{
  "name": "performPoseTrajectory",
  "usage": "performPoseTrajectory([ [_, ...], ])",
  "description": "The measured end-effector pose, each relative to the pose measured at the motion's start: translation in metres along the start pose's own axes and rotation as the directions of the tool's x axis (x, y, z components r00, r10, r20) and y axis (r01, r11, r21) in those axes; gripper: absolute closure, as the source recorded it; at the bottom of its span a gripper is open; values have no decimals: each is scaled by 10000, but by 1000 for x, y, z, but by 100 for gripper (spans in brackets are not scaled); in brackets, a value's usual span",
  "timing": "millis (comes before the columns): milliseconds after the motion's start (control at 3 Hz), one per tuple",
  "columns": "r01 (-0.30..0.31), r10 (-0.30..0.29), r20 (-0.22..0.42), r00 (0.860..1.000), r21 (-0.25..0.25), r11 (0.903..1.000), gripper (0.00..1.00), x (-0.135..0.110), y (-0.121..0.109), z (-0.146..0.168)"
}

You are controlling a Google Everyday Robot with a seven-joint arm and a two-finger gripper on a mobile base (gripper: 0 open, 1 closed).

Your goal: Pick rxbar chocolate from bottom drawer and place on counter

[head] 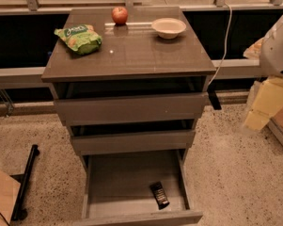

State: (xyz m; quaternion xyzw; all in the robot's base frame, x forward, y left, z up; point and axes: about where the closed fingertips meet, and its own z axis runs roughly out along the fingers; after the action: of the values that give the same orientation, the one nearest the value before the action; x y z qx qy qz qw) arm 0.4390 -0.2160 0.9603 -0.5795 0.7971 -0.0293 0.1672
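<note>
The rxbar chocolate (160,195), a small black bar, lies flat at the front right of the open bottom drawer (113,187). The two upper drawers stand slightly open above it. The counter (131,55) is the glossy grey-brown top of the cabinet. My gripper (262,111) hangs at the right edge of the view below the white arm (278,46). It is beside the cabinet, higher than the counter, well away from the bar and holding nothing that I can see.
On the counter are a green chip bag (80,39) at the left, a red apple (120,15) at the back and a pale bowl (169,28) at the back right. A white cable (224,41) hangs right of the cabinet. A black bar (26,180) lies on the speckled floor at the left.
</note>
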Motion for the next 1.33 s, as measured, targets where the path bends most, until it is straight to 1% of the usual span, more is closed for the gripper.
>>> performPoseTrajectory([
  [333,-976,977,180,9951,-87,9952,0,10,-2,30],
  [667,-1029,1030,211,9945,-34,9947,0,10,-4,30],
  [1000,-1362,1362,210,9905,-23,9907,0,7,-4,37],
  [1333,-2121,2145,318,9762,-663,9750,0,-4,0,81],
])
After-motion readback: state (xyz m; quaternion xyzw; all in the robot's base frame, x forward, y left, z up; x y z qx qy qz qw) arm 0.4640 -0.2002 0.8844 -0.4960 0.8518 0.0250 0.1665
